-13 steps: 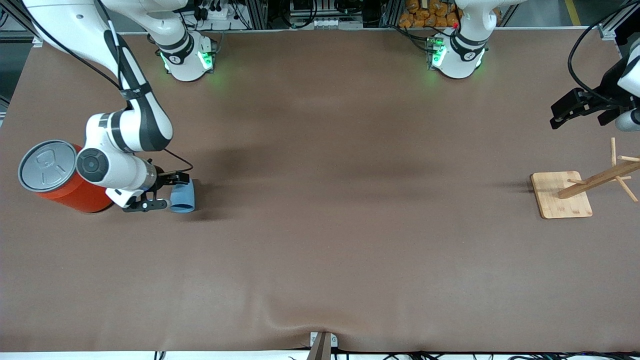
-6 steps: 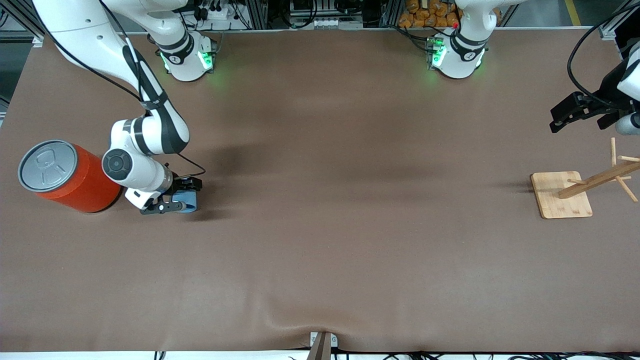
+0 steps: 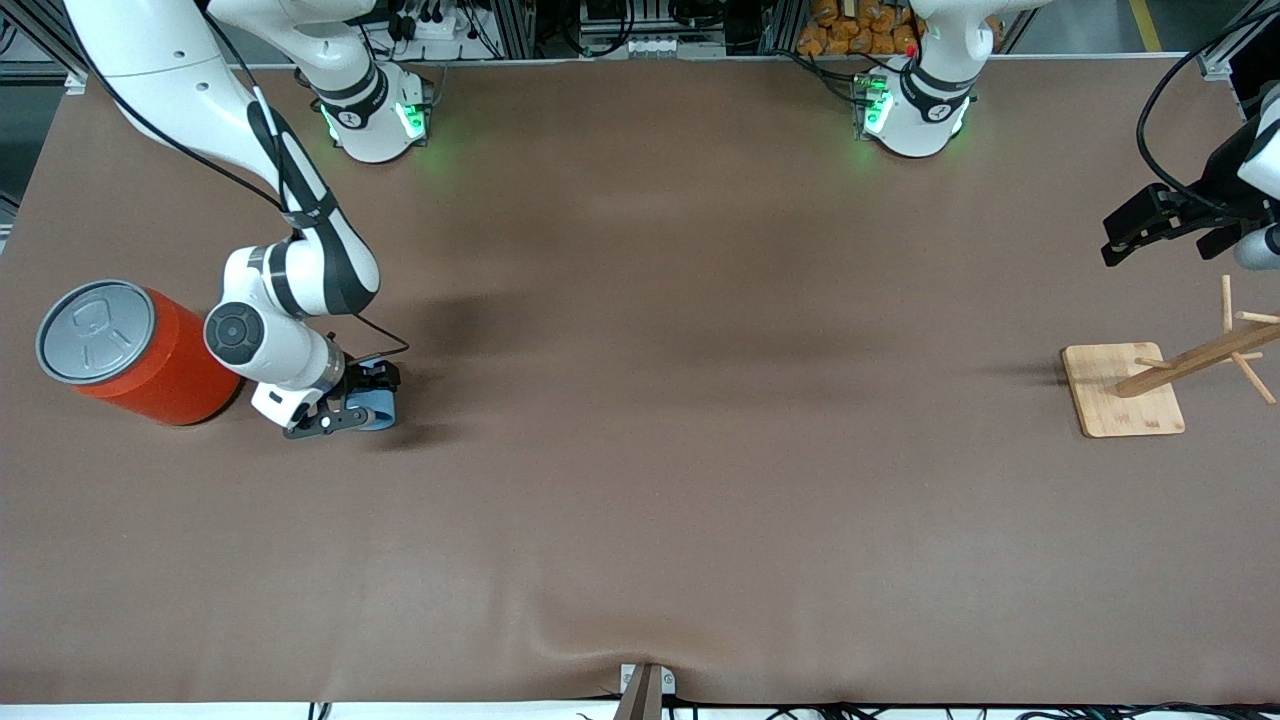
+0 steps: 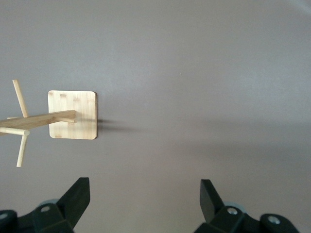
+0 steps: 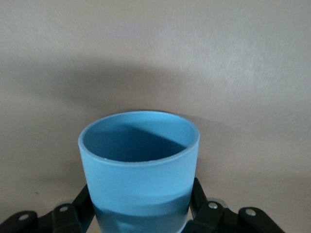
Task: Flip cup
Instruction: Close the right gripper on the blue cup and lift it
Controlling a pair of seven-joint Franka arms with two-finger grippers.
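The light-blue cup [image 3: 381, 411] is low on the brown table beside the orange can, toward the right arm's end. My right gripper [image 3: 352, 401] is shut on it. In the right wrist view the black fingers [image 5: 195, 193] press both sides of the cup [image 5: 140, 162] near its base. Its mouth opens toward the right wrist camera. My left gripper [image 3: 1118, 238] hangs open and empty above the table at the left arm's end, near the wooden rack. Nothing lies between the tips of the left gripper [image 4: 145, 188].
A large orange can [image 3: 150, 365] with a grey lid stands close to the right arm's wrist. A wooden peg rack [image 3: 1122, 391] on a square base stands at the left arm's end, and the rack [image 4: 73, 115] also shows under the left wrist.
My right gripper slid over the cup and shut on it. The left arm hardly moved.
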